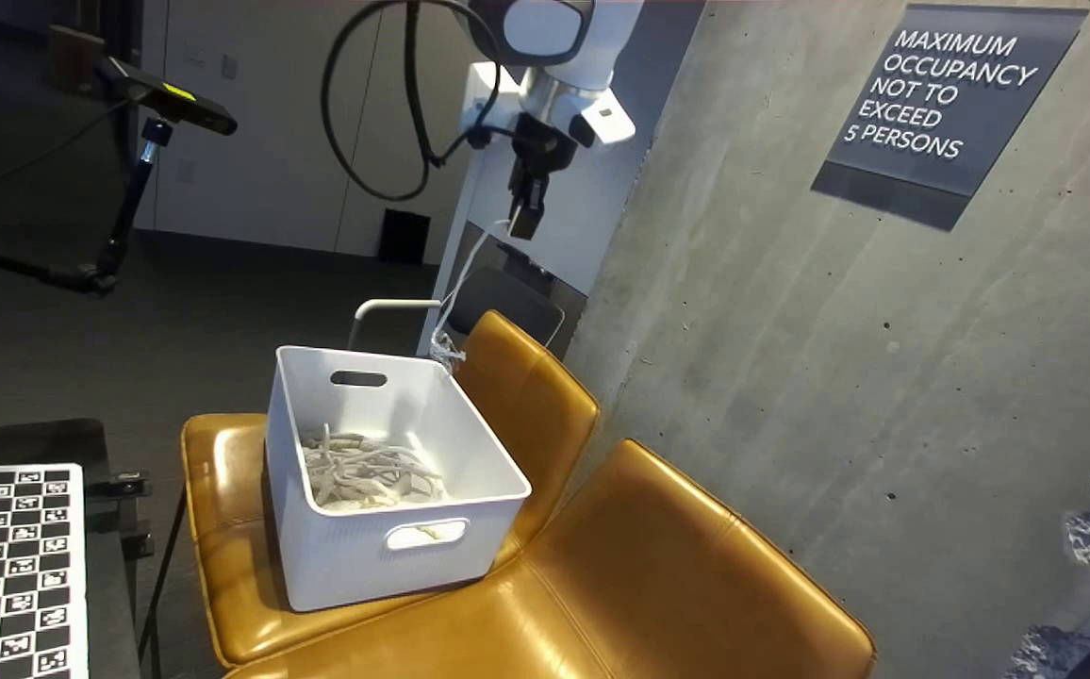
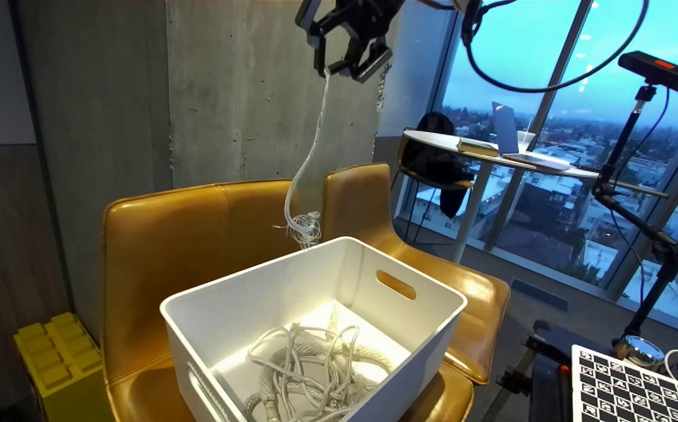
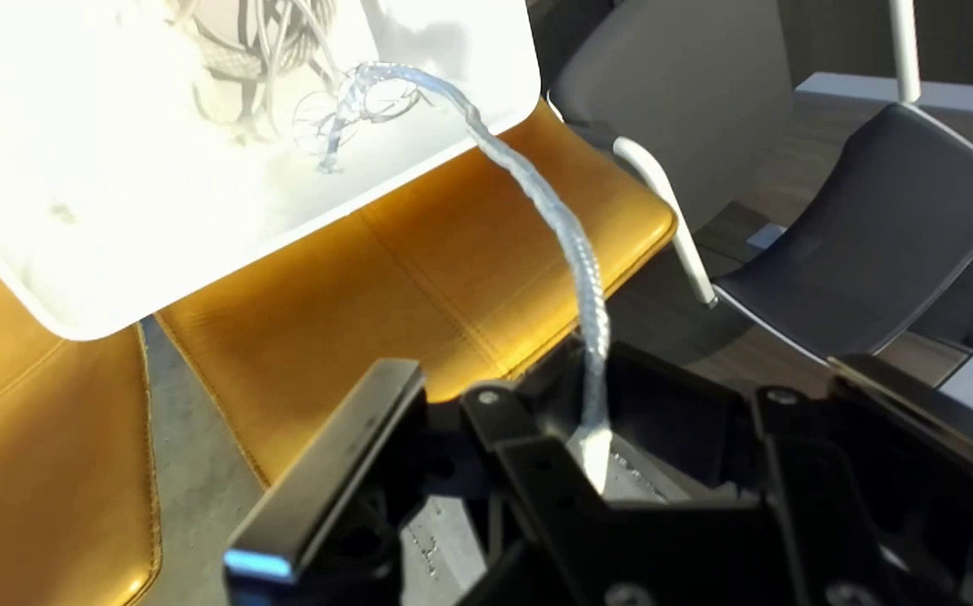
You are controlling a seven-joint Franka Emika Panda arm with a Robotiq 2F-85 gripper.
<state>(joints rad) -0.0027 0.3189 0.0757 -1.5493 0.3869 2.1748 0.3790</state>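
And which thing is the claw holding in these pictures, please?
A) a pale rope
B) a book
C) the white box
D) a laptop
A: in the wrist view the claw is closed on a pale rope, which hangs down to a frayed end in both exterior views.

Wears a smooth white shell (image 1: 615, 40) up high, with a pale oval joint cap (image 1: 542, 26) rimmed in dark grey, and narrows to a shiny metallic collar (image 1: 564, 92) between blocky white housings (image 1: 611, 120), with a small dark slot (image 1: 604, 112) on one. Carries a slim black cable (image 1: 411, 66) in a wide loop. Ends in a black gripper (image 2: 332, 67) of angular, jointed links (image 3: 539, 480), dotted with round greyish screws (image 3: 489, 396) and fitted with flat-faced fingers (image 3: 326, 463), with a bluish glint along one edge.
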